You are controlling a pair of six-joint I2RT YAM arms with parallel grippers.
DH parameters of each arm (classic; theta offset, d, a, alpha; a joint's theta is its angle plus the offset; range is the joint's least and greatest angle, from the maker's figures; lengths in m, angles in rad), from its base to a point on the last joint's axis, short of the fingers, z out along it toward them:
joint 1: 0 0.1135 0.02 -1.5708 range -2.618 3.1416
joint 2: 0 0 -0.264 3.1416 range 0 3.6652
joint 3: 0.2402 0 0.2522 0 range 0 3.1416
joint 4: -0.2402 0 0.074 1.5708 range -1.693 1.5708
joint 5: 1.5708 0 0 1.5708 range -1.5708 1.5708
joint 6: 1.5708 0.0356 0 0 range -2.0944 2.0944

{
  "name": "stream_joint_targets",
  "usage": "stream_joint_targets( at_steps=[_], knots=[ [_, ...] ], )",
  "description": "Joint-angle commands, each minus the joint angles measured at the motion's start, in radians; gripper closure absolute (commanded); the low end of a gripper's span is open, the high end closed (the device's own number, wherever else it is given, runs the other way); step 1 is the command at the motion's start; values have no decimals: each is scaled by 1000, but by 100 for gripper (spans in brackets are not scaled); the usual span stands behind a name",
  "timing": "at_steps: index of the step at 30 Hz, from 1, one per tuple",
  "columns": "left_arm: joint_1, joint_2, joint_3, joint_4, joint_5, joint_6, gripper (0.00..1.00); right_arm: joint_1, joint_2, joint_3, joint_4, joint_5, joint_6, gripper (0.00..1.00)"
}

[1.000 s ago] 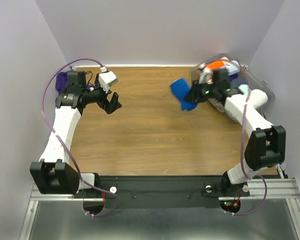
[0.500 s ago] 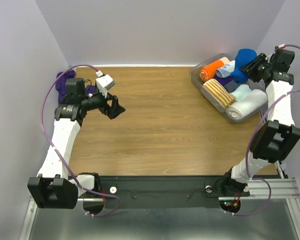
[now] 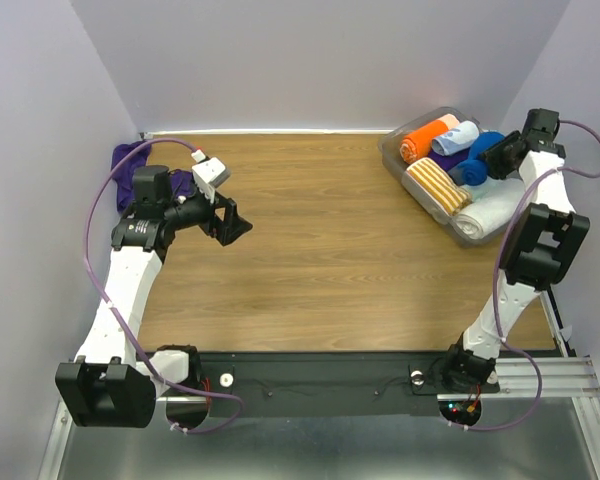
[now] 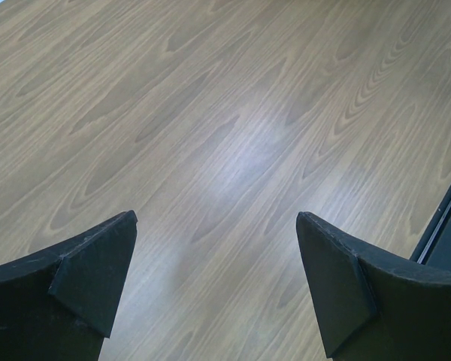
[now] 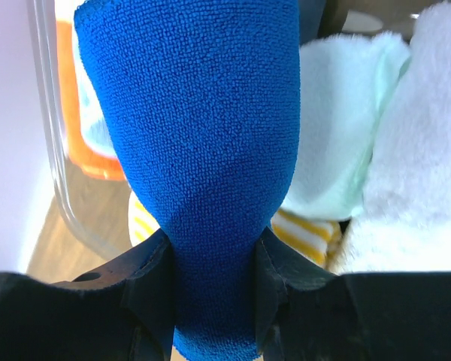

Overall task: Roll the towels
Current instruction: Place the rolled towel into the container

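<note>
Royal blue towel [image 3: 477, 160], rolled, is clamped between the jaws of the right gripper [image 3: 498, 156] over the clear plastic bin [image 3: 391, 160] at the far right corner of the wooden table [image 3: 320, 260]. Dark purple towel [image 3: 128, 165] lies crumpled at the far left corner, behind the left arm. Left gripper [image 3: 230, 222] hangs over the table with its jaws wide apart, holding nothing.

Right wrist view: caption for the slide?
Right gripper shut on the rolled blue towel, held at the clear bin beside a white roll.
</note>
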Motion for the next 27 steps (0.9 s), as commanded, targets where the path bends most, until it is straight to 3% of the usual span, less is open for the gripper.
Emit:
stream_joint_targets(
  at_steps=[1,7,16,23,27],
  knots=[
    [-5,-20,-12,32,0,11,1,-9,33,97,33,59,88,99],
    [-5,-11,-14,38,-14,6,1,-9,127,153,40,101,154,99],
    [-5,13,-11,30,-29,11,1,-7,222,197,92,29,179,100],
    [-5,23,2,32,-36,3,1,-7,205,130,99,21,170,30],
    [-5,26,9,29,-45,0,1,-7,162,119,101,35,157,19]
  ],
)
